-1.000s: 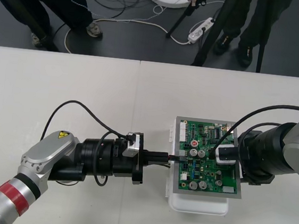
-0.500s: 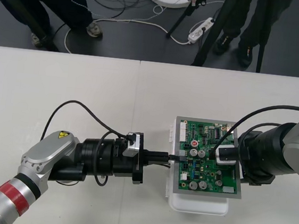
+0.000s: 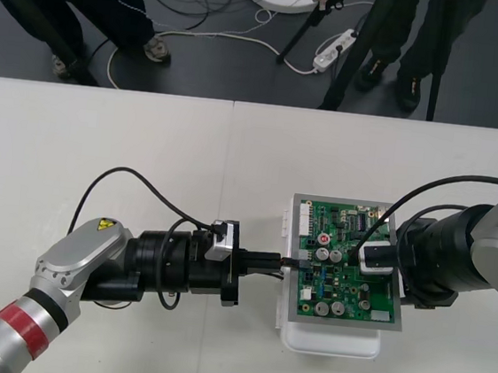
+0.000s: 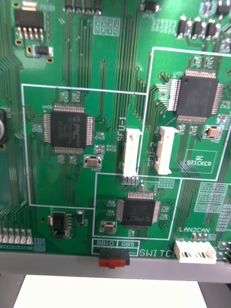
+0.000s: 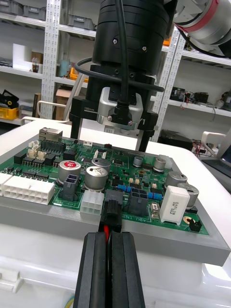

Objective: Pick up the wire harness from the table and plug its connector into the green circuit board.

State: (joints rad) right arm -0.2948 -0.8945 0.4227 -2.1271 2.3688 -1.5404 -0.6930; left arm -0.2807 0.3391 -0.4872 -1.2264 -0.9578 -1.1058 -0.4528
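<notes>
**At the board's left edge: the plug offered up to its header**

From the left, the left arm lies low across the bench [image 3: 145, 158], its left tool [image 3: 287, 264] reaching level toward the board. The fingers are pressed together, pinching the wire harness [image 5: 107, 232]; a red wire shows in the narrow slit between them. Just ahead of the fingertips the black plug [image 5: 113, 212] meets a black header [image 5: 113, 196] at the left edge of the green circuit board [image 3: 334, 220]. Whether it is fully home cannot be told. The board rests on its white base [image 3: 331, 342].

At the right, the right tool [image 3: 373, 257] stands over the board's right part. Seen from the left wrist, its fingers are spread, pointing down at the board with nothing between them.

The step in hand appears to be insertion, late in the task. To do it well:

- Keep the plug square to the header.
- Push straight along the fingers' own line, slowly, without twisting.
- Let the right tool steady the board against the push.
- Release only once the plug sits flush.
</notes>
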